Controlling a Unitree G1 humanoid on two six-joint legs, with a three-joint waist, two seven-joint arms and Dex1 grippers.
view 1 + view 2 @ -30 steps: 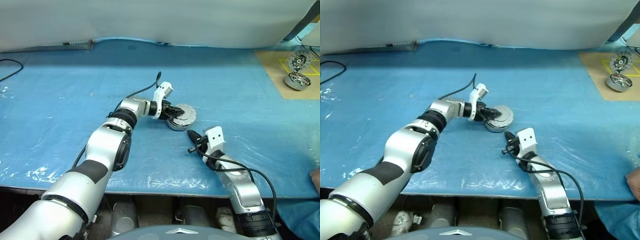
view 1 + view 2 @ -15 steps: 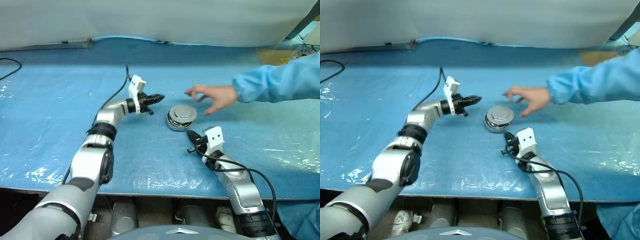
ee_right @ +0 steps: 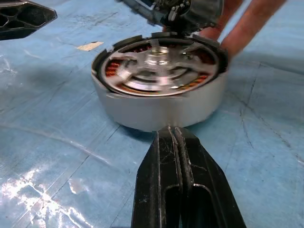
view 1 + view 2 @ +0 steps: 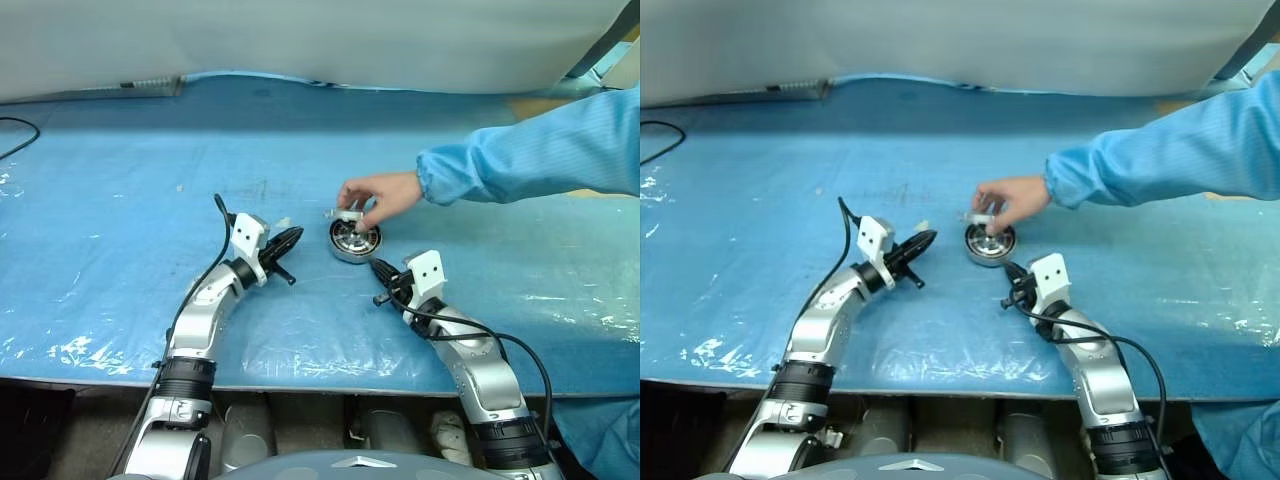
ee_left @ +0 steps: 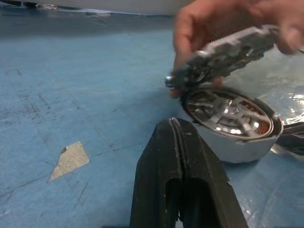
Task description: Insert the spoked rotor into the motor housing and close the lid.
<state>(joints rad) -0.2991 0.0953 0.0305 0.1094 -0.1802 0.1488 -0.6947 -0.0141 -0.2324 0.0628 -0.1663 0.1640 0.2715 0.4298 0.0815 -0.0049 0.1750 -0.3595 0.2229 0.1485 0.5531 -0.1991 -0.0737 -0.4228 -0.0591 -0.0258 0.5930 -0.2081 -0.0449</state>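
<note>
The motor housing (image 4: 354,243) is a short silver cup on the blue mat, with copper windings inside. The spoked rotor (image 3: 159,64) lies inside it, silver spokes showing. A person's hand (image 4: 378,194) in a light blue sleeve holds the lid (image 5: 223,52) tilted up over the housing's far edge. My left gripper (image 4: 296,233) is shut and empty, lying low on the mat to the left of the housing and pointing at it. My right gripper (image 4: 378,268) is shut and empty, its tip just in front of the housing wall (image 3: 159,109).
The person's sleeve (image 4: 530,150) reaches in from the right across the far side of the mat. A small pale scrap (image 5: 70,159) lies on the mat near my left gripper. A black cable (image 4: 20,130) runs at the far left. The table's front edge lies close below both arms.
My left arm has drawn back from the housing, to the left and toward me. A person's hand came in from the right and lifted the lid open. My right arm stayed put.
</note>
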